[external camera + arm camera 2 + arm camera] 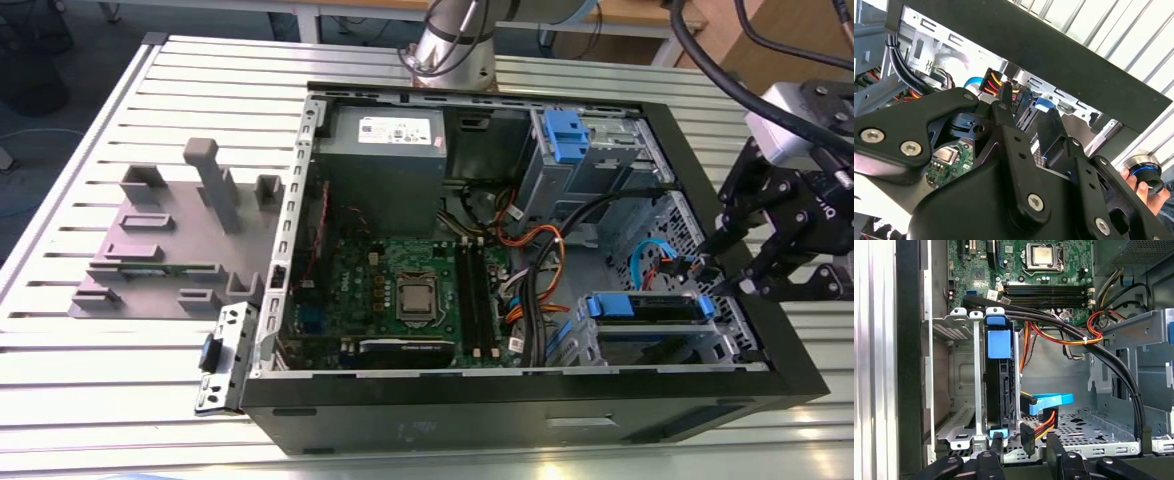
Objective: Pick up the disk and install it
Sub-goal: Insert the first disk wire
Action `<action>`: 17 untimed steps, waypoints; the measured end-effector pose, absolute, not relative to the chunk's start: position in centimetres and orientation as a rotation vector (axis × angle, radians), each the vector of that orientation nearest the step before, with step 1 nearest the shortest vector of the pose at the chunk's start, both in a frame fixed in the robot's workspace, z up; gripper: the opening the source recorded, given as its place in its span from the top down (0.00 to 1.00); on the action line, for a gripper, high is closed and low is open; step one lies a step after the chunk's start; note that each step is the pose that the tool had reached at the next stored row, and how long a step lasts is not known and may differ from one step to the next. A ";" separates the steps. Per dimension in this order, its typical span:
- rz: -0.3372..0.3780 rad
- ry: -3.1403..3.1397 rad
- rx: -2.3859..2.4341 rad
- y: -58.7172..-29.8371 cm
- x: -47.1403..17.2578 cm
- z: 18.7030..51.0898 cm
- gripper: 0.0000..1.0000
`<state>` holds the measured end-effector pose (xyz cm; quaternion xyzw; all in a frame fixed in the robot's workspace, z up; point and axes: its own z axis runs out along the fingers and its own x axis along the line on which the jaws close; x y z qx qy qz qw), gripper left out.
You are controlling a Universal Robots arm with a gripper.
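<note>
Black two-fingered gripper (1024, 450): fingers standing apart, gripping nothing, hovering at the case's edge.

Flat black disk in blue plastic caddy rails (1000, 390): sitting edge-on inside the grey metal drive cage (961, 385), just beyond the fingertips (997, 446), not touching them. Judged rigid, fairly heavy, shock-sensitive; best gripped by the rails.

Green motherboard (1029, 270): lying farther off.

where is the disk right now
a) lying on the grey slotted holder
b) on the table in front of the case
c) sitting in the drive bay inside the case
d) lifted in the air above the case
c: the disk, blue rails showing, stands slotted in the metal drive bay inside the computer case.
</note>
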<state>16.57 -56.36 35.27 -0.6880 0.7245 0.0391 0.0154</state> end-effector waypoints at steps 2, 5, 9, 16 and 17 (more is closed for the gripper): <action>0.117 2.256 -2.143 -56.3 16.6 35.0 0.53; 0.114 2.257 -2.144 -56.2 16.6 34.7 0.53; 0.114 2.258 -2.145 -56.2 16.6 34.6 0.53; 0.113 2.258 -2.145 -56.2 16.6 34.5 0.53; 0.114 2.258 -2.145 -56.2 16.6 34.5 0.53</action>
